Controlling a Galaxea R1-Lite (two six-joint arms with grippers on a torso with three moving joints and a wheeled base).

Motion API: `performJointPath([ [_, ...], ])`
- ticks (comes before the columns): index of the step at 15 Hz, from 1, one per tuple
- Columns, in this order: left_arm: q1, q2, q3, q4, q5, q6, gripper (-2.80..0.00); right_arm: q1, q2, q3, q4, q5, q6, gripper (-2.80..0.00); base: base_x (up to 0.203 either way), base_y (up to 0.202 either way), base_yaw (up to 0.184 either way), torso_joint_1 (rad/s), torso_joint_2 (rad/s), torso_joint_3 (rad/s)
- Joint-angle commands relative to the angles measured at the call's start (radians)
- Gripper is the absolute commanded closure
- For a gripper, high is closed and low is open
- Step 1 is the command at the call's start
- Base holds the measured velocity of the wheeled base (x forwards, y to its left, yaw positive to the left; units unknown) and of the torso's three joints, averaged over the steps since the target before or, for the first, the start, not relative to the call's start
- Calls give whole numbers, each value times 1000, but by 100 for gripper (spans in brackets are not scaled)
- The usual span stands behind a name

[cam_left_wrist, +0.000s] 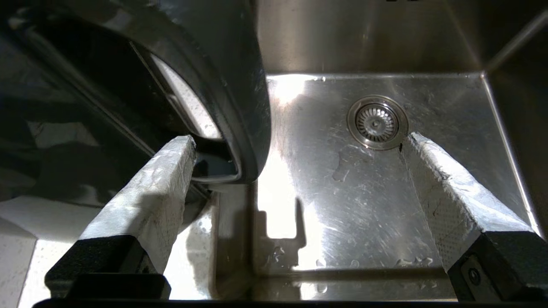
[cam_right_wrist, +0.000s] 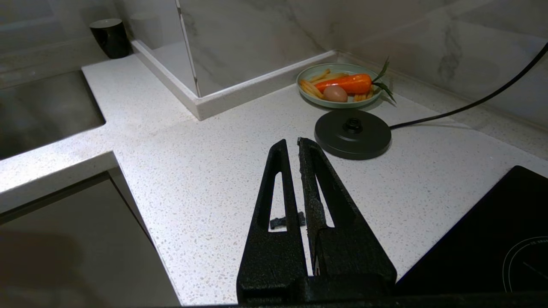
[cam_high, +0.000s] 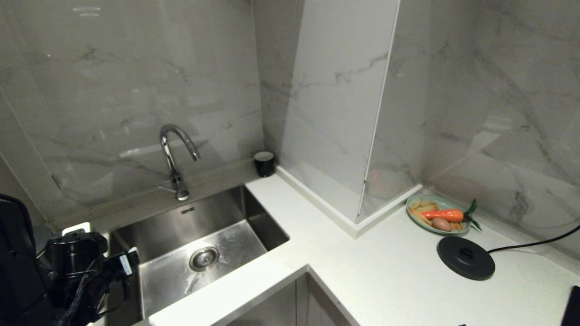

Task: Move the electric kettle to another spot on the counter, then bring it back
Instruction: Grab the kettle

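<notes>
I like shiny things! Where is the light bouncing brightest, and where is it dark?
Left wrist view: bright glare on the wet sink floor, with a blocky shadow in it; the kettle looks dark. Head view: the tap gleams, and the left hand is a dark shape. Right wrist view: soft, even light on the counter.

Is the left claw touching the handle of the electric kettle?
Cannot tell. In the left wrist view the left claw is open around the electric kettle handle; one fingertip overlaps it, no clear gap.

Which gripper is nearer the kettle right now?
Left. The left gripper is open right beside the electric kettle, its handle between the fingers, by the sink. The right gripper is shut over the counter, near the base disc.
</notes>
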Motion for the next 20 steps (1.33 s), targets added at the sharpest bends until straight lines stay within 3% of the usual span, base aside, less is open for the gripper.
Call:
performJointPath([
  [1, 4, 4, -18, -7, -16, 0, -280, 0, 2, 0, 0, 0, 0, 0, 0, 0, 0, 0, 0, 0],
  [6, 43, 33, -76, -9, -17, 36, -280, 0, 0, 0, 0, 0, 0, 0, 0, 0, 0, 0, 0, 0],
  [9, 69, 32, -88, -9, -72, 53, -280, 0, 1, 0, 0, 0, 0, 0, 0, 0, 0, 0, 0, 0],
  [13, 94, 29, -110, -12, -79, 67, -280, 0, 2, 0, 0, 0, 0, 0, 0, 0, 0, 0, 0, 0],
  [20, 102, 44, -100, -145, -79, 120, -280, 0, 2, 0, 0, 0, -1, 0, 0, 0, 0, 0, 0, 0],
])
